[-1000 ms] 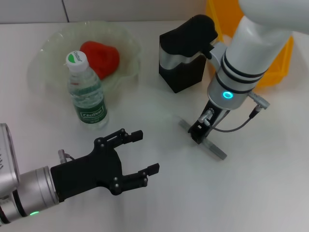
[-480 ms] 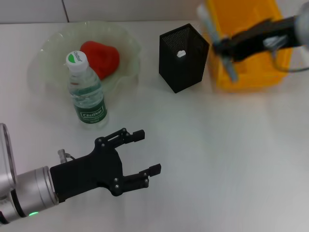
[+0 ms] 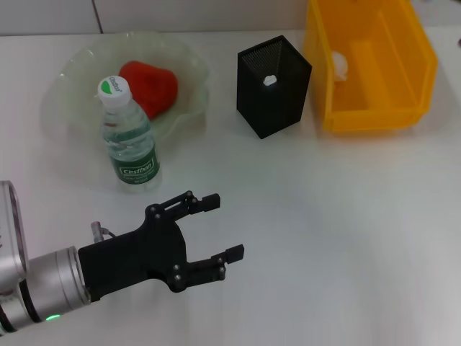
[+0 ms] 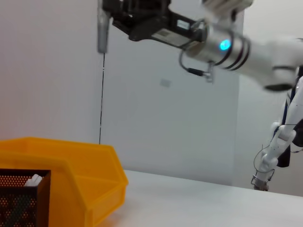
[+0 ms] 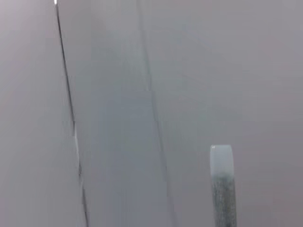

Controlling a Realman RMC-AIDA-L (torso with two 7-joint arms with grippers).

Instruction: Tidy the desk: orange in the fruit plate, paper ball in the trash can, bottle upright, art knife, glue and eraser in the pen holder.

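Art knife (image 4: 102,29) is up in the air, high over the yellow trash can (image 4: 71,175), and you can see it in the left wrist view. It hangs straight down. The right gripper (image 4: 113,16) pinches it near its middle. In the right wrist view you see only the grey tip of the knife in front of a plain wall.

Look down at the desk (image 3: 346,216) from the head view. The black mesh pen holder (image 3: 274,86) stands just beside the trash can. You can see a small white thing (image 3: 270,81) inside it, but you cannot tell what it is. A white paper ball (image 3: 340,65) lies in the trash can. The water bottle (image 3: 130,140) stands upright, touching the rim of the clear fruit plate (image 3: 72,72). A red fruit (image 3: 150,86) sits in that plate.

Your left gripper (image 3: 216,227) hovers low over the desk, near the bottle but not touching it. Its fingers (image 3: 205,200) are spread wide apart, and it holds nothing. Nothing stands between the knife and the pen holder.
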